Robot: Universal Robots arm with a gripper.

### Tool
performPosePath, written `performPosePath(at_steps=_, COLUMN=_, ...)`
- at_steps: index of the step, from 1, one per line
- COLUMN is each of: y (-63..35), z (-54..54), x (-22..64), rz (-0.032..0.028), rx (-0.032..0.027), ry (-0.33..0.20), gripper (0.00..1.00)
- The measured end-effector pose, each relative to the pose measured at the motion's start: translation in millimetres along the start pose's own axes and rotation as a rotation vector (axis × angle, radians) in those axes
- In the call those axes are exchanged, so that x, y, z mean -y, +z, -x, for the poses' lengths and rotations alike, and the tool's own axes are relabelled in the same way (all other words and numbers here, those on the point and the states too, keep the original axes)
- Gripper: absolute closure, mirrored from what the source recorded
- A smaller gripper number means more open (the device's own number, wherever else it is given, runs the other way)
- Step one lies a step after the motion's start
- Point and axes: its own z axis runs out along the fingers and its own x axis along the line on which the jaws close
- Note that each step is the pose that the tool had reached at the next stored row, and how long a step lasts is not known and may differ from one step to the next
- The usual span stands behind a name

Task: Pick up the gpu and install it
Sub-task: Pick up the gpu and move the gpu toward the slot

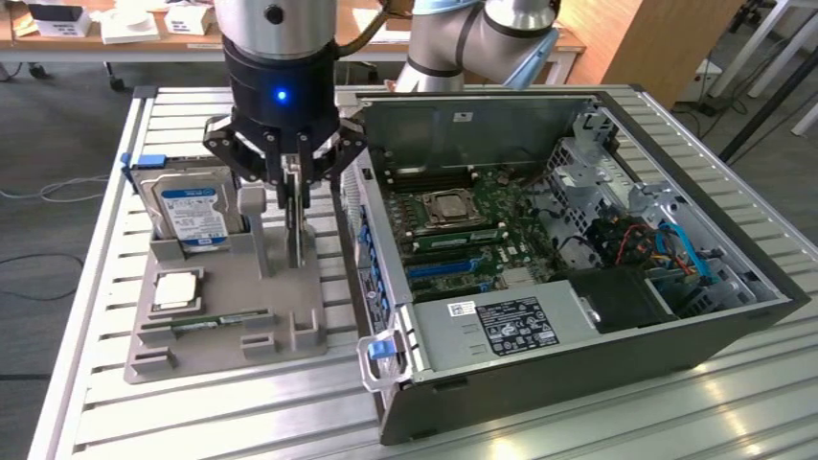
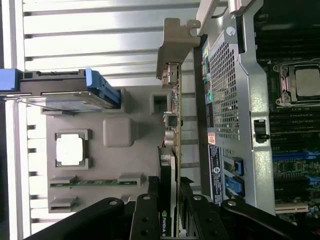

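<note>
On a slatted metal desk (image 1: 90,402), beside an open computer case (image 1: 576,383), the pincer (image 1: 297,196) clamps both faces of the gpu (image 1: 299,240), which hangs on edge above a grey tray (image 1: 217,355). The exterior view shows a thin dark blade; the wrist view adds its silvery bracket (image 2: 176,42).

The gpu (image 2: 166,185) carries the brand NVIDIA — the power supply's label (image 1: 509,323) is illegible.

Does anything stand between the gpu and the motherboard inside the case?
Yes: the case's side wall rises between the motherboard and the gpu, which hangs upright above the gray holder, the gripper closed on it.
</note>
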Motion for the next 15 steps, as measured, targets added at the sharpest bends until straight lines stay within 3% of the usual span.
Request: performPosePath(at_steps=15, y=-19.0, z=3.3, x=-2.2, rz=0.0099, rx=-0.0008, ry=0.0, gripper=0.73)
